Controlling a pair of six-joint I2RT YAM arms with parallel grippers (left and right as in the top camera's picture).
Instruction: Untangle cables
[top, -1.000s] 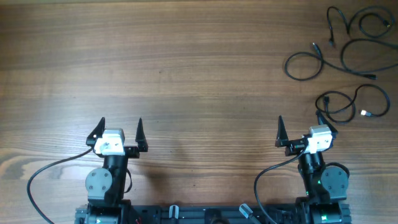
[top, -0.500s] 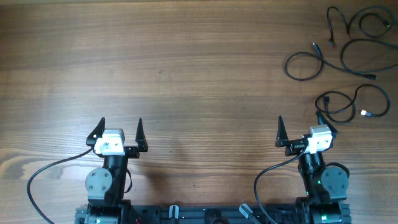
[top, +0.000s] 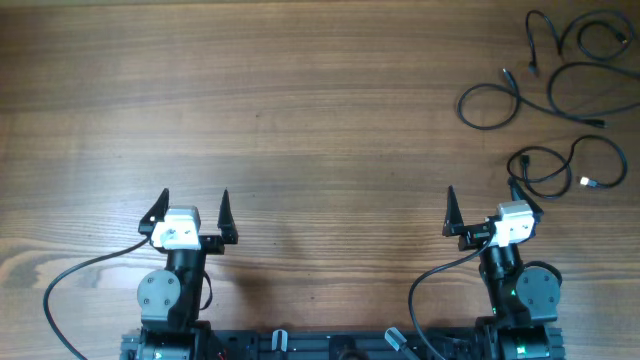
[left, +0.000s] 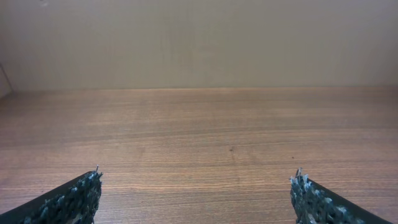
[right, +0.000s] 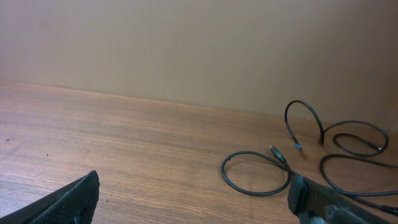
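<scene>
Overhead view, two onlookers at the bench.

**First:** Both arms parked at the near edge of the wooden table (top: 320, 120). The left gripper (top: 193, 196) has its jaws spread wide with nothing between them, and so does the right gripper (top: 483, 193). Where's the work?

**Second:** Far right corner. The cables (top: 549, 92) lie in loose black curls that cross one another. One cord with a whitish plug (top: 586, 182) sits just beyond the right gripper, apart from the others. The left wrist camera sees only bare wood.

**First:** So what could go wrong?

**Second:** My guess is the crossings. If the fingers close where two strands overlap, one pull drags both and tightens the snarl. The cords are also thin and mostly flat on the wood, so a shallow pinch could slip off or just skate a loop sideways.

**First:** And the edge?

**Second:** The curls lie close to the frame's right border. I can't tell where the table ends, but a sweep that way might push one off. The left arm has the long reach, and crossing over risks fouling the right arm.
</scene>
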